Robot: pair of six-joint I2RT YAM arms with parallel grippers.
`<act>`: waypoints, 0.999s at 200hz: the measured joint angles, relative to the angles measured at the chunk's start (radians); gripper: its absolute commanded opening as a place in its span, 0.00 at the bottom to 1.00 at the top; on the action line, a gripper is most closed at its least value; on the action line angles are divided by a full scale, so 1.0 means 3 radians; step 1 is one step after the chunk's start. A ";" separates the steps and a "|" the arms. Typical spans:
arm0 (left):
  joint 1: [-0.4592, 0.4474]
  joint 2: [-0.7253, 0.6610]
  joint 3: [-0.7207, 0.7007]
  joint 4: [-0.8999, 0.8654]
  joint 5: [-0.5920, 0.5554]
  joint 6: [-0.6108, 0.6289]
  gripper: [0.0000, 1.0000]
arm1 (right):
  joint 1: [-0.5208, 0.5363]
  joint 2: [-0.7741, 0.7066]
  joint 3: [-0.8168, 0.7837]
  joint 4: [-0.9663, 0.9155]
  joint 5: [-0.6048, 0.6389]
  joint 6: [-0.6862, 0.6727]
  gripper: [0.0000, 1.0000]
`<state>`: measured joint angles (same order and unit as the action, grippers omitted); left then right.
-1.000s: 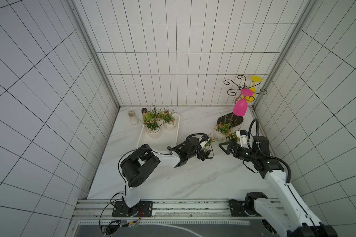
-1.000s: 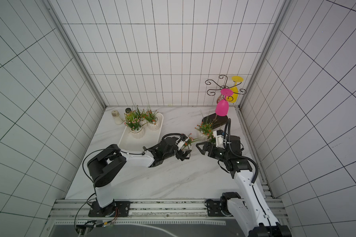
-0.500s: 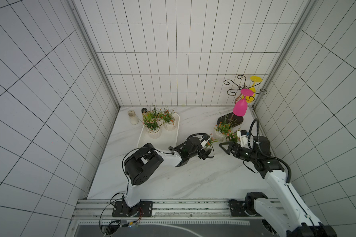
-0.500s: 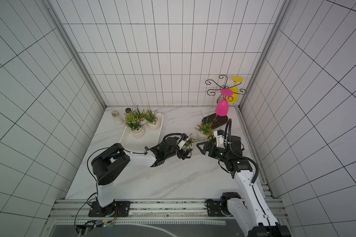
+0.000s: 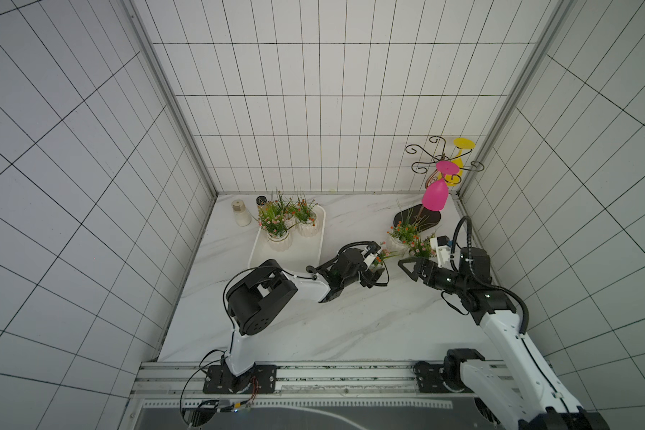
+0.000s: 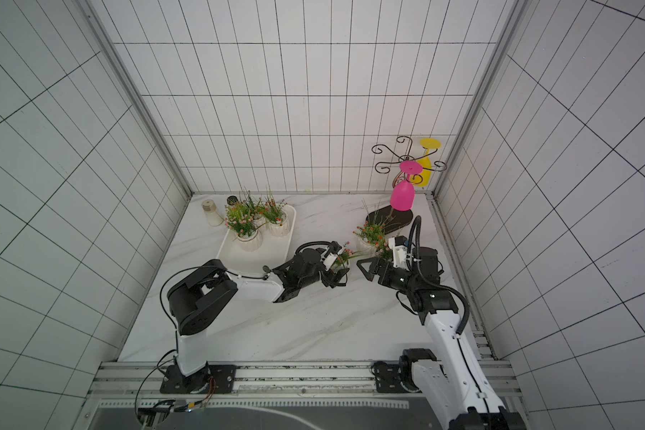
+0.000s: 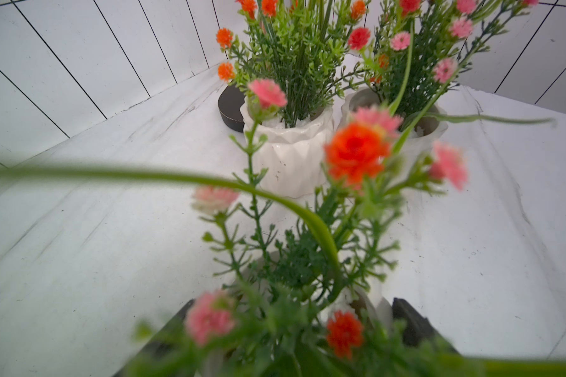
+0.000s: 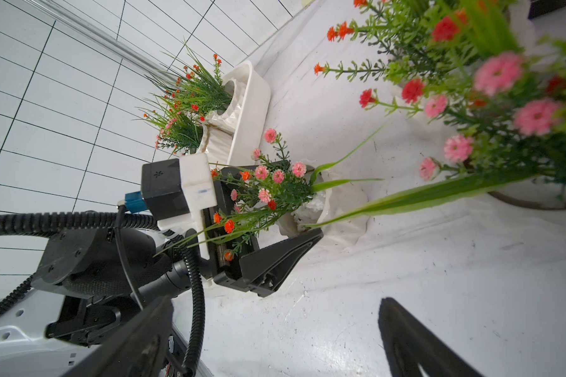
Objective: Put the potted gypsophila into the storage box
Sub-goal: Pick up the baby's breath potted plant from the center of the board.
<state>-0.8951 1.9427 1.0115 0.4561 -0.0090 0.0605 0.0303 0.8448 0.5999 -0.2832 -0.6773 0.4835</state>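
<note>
L end effector (image 8: 311, 199) narrower than before, round white pot (image 8: 328, 199) between.

Your left arm stretches low past the near right corner of the storage box (image 5: 321, 238). The left gripper (image 5: 376, 262) is just right of the box, jaws spread either side of a small pot (image 8: 309, 209); contact is unclear. The right gripper (image 5: 410, 268) sits farther right, jaws wide apart, pointing toward the box.
</note>
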 measured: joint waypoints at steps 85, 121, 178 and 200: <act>0.0000 -0.0177 -0.0079 -0.0195 -0.0034 0.0003 0.73 | -0.0001 -0.0019 -0.0015 -0.0001 -0.0027 -0.0010 0.99; 0.0000 -0.0343 -0.0126 -0.0324 -0.0041 0.0000 0.72 | -0.0006 -0.0027 -0.0028 -0.0003 -0.0053 -0.0014 0.98; 0.0000 -0.0628 -0.0164 -0.0421 -0.0060 -0.0001 0.71 | -0.0022 -0.0125 -0.0032 0.0000 -0.0173 -0.0060 0.98; 0.0000 -0.0690 -0.0164 -0.0454 -0.0066 -0.0003 0.71 | -0.0022 -0.0161 -0.0037 0.0000 -0.0231 -0.0060 0.98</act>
<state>-0.8951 1.7355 0.9623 0.3199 -0.0288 0.0597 0.0238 0.7963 0.5888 -0.2832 -0.7467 0.4656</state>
